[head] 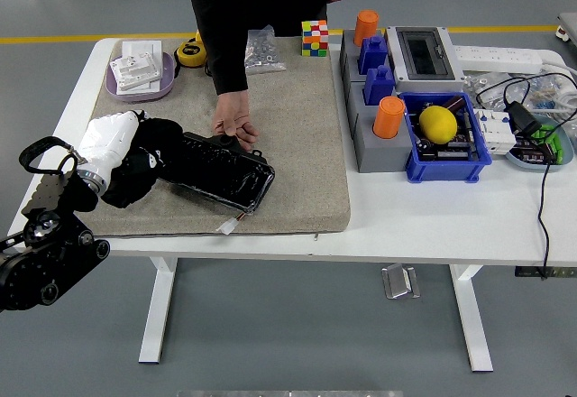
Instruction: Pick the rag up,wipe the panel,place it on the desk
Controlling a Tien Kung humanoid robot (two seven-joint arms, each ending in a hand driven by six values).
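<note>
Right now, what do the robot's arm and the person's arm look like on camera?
The left arm is black, built of round joint housings with small silver discs, and a black cable loops beside its wrist. A white shell covers the robot hand, ending in dark fingers. The person's arm wears a long black sleeve above a bare hand.

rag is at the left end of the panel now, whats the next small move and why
Probably keep moving the left hand with the rag left, off the panel: most of its glossy face already lies uncovered to the right, and a person's hand steadies its far edge.
</note>
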